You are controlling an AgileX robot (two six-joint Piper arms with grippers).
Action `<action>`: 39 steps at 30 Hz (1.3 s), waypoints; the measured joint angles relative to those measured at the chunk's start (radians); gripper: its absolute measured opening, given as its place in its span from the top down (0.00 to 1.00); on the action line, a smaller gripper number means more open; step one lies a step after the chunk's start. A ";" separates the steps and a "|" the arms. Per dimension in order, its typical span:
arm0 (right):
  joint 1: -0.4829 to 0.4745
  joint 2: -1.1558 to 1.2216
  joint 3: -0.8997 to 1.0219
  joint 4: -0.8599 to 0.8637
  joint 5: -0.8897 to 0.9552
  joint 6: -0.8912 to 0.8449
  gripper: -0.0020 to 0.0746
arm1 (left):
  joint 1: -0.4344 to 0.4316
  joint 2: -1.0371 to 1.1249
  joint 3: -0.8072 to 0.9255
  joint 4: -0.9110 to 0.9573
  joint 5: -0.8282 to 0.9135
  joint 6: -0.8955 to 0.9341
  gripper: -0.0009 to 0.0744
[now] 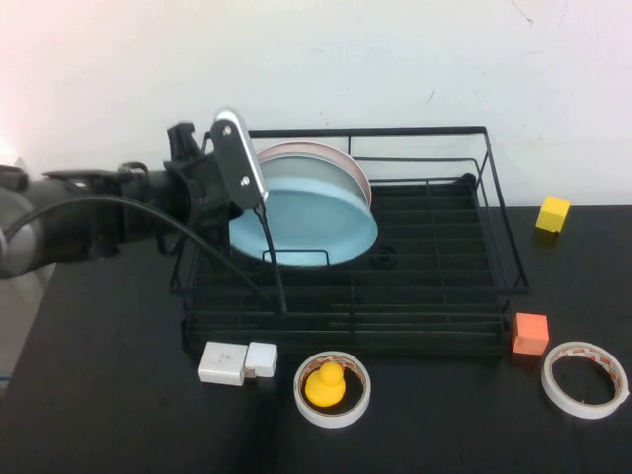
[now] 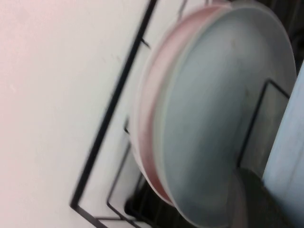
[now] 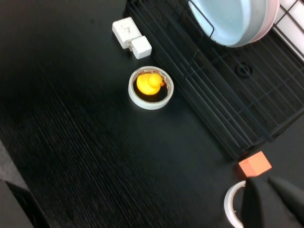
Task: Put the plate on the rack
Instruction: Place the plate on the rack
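while the left claw [image 1: 259,202] pinches the blue plate [image 1: 306,225] rim, plate stands on edge in the rack [image 1: 434,286] in front of the grey plate [image 1: 331,153]; letting go off-slot cd tip it. right claw [image 3: 270,199] shut, empty, hanging over table [image 3: 71,156] by orange cube [image 3: 255,164].

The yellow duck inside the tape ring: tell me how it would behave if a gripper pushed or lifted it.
The yellow duck looks small and probably light, so a nudge would likely slide or tip it. The tape ring around it should stop it sliding far. Its rounded, glossy body may slip between pads. The left gripper is up at the rack; the right gripper hovers above the table.
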 joint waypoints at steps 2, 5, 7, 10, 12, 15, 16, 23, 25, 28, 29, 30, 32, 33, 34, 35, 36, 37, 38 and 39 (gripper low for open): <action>0.000 -0.002 0.000 0.000 0.002 0.000 0.97 | 0.000 0.016 0.000 0.000 -0.020 0.000 0.90; 0.000 -0.002 0.000 -0.002 0.004 0.002 0.97 | -0.001 0.020 0.000 0.000 -0.022 0.000 0.90; 0.000 -0.002 0.000 -0.013 0.004 0.002 0.97 | -0.001 0.010 0.000 0.000 -0.006 0.000 0.90; 0.000 -0.002 0.000 -0.034 0.008 0.004 0.97 | -0.001 -0.027 0.000 0.002 0.023 0.006 0.90; 0.000 -0.002 0.000 -0.055 0.017 0.014 0.97 | -0.001 -0.052 -0.005 0.003 0.037 0.006 0.90; 0.000 -0.002 0.000 -0.094 0.032 0.034 0.97 | -0.001 -0.070 -0.033 0.003 0.040 0.010 0.90; 0.000 -0.002 0.000 -0.106 0.035 0.039 0.97 | -0.001 -0.072 -0.038 0.001 0.038 0.010 0.90; 0.000 -0.002 0.000 -0.126 0.043 0.047 0.97 | -0.001 -0.048 -0.042 0.001 0.017 0.012 0.90; 0.000 -0.002 0.000 -0.126 0.043 0.049 0.97 | -0.001 -0.026 -0.042 0.001 0.013 0.014 0.90; 0.000 -0.002 0.000 -0.126 0.047 0.049 0.97 | -0.001 0.010 -0.042 0.001 0.012 0.014 0.90; 0.000 -0.002 0.000 -0.126 0.047 0.049 0.97 | -0.001 0.022 -0.042 0.001 0.009 0.014 0.90; 0.000 -0.002 0.000 -0.126 0.047 0.049 0.97 | -0.001 0.033 -0.042 -0.001 0.004 0.014 0.90; 0.000 -0.002 0.000 -0.126 0.047 0.049 0.97 | -0.001 0.050 -0.042 -0.003 -0.005 0.007 0.90; 0.000 -0.002 0.000 -0.126 0.047 0.049 0.97 | -0.001 0.052 -0.042 -0.003 -0.007 -0.002 0.90; 0.000 -0.002 0.000 -0.126 0.050 0.049 0.97 | -0.001 0.054 -0.042 -0.003 -0.011 -0.014 0.90; 0.000 -0.002 0.000 -0.126 0.050 0.049 0.97 | -0.001 0.056 -0.042 -0.005 -0.013 -0.030 0.89; 0.000 -0.002 0.000 -0.120 0.050 0.049 0.97 | -0.001 0.056 -0.042 -0.005 -0.013 -0.045 0.88; 0.000 -0.002 0.000 -0.118 0.050 0.049 0.97 | -0.001 0.056 -0.042 -0.005 -0.013 -0.064 0.85; 0.000 -0.002 0.000 -0.116 0.050 0.049 0.97 | -0.001 0.056 -0.042 -0.005 -0.013 -0.084 0.79; 0.000 -0.002 0.000 -0.111 0.050 0.049 0.97 | -0.001 0.056 -0.042 -0.005 -0.013 -0.102 0.73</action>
